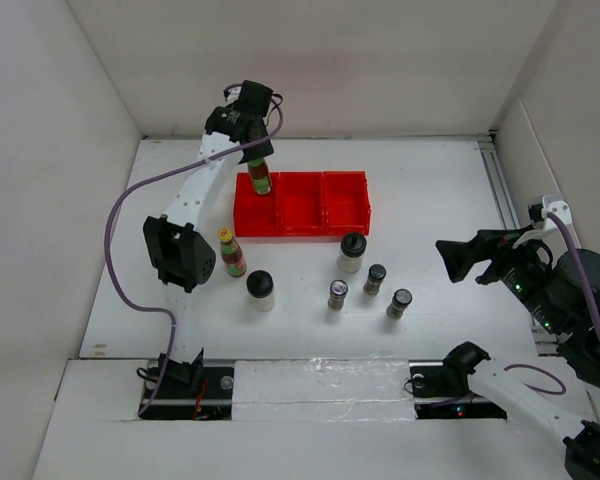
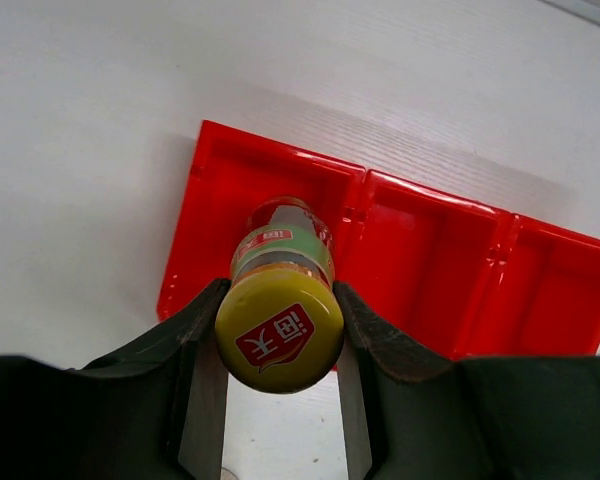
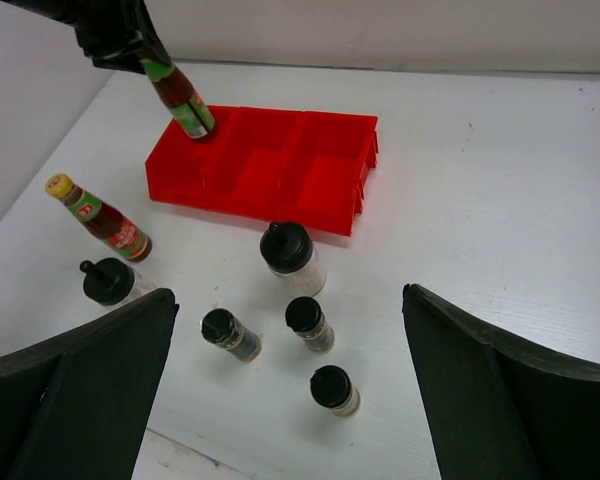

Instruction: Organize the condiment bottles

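The left gripper is clamping its two dark fingers on the neck of a tall yellow-capped bottle with a red-and-green label, just under the cap. It is holding the bottle over the leftmost compartment of the red plastic three-compartment tray. Gripping that high is probably leaving the body free to drop between the tray walls. The bottle is leaning a little in the right wrist view and its foot is sitting low inside the compartment, but whether it is touching the floor is not showing from any angle, since the cap is hiding most of the body from the left wrist camera. The right gripper is hanging well off to the side with its fingers spread wide and nothing between them. Waiting on the white table in front of the tray are a second tall yellow-capped bottle, two squat white jars with black lids and three small dark-capped shakers. Their labels are too small to read.
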Tool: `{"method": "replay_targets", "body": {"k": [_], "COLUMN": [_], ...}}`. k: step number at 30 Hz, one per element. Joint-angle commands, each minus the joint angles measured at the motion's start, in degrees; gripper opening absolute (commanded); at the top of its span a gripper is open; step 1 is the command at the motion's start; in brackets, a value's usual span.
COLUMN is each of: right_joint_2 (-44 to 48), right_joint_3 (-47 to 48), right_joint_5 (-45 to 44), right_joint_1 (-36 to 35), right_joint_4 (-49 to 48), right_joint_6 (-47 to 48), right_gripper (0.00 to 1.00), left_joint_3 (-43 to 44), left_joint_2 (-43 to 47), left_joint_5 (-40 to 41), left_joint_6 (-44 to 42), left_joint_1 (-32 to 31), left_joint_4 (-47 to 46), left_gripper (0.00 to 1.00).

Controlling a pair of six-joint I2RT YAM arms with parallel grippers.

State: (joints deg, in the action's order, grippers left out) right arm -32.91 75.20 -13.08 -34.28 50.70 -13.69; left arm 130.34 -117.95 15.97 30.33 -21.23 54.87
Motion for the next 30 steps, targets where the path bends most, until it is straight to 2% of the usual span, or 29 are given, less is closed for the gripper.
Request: {"method": "replay_targets", "body": {"k": [1, 6, 15, 20, 23, 26, 27, 28, 30], "right_joint_2": [-0.4, -0.06, 0.12, 0.39, 0.39, 0.65, 0.65, 0.74, 0.65], "right_joint_3": [0.21, 0.39, -0.32, -0.49, -0.4, -0.4, -0.4, -0.4, -0.14], "right_joint_5": [-0.37, -0.54, 0.69, 1.13, 1.83, 1.92, 2.09, 2.1, 2.1], "right_joint_1": [-0.61, -0.61, -0.61, -0.61, -0.61, -0.61, -0.61, -0.61, -0.61], "right_joint_4": [-2.97, -2.62, -3.32, -3.41, -3.32, -3.24, -3.15, -3.15, -3.06], "right_joint_6": [0.07, 0.16, 0.16, 0.16, -0.02, -0.02, -0.1, -0.11, -0.11], "right_gripper": [1.0, 1.0, 1.0, 1.0, 1.0, 1.0, 1.0, 1.0, 1.0], "left_joint_3": [3.86, 5.18, 1.14, -1.05, -2.2, -2.99, -3.6, -3.61, -3.87], "left_joint_2": [-0.61, -3.33, -4.66, -4.31, -3.87, -3.43, -2.9, -2.9, -2.2], "left_joint_5": [0.9, 2.75, 7.06, 6.62, 6.53, 6.27, 6.01, 6.01, 5.92], "left_joint_6": [-0.88, -0.27, -0.44, -0.62, -0.62, -0.53, -0.53, -0.53, -0.27], "left_joint_1": [-1.09, -1.09, -1.09, -1.09, -1.09, -1.09, -1.09, -1.09, -1.09], "left_joint_4": [-4.77, -3.54, -5.91, -6.88, -7.59, -7.32, -7.5, -7.5, -7.5], "left_gripper": [0.0, 0.0, 0.0, 0.0, 0.14, 0.35, 0.4, 0.4, 0.5]}}
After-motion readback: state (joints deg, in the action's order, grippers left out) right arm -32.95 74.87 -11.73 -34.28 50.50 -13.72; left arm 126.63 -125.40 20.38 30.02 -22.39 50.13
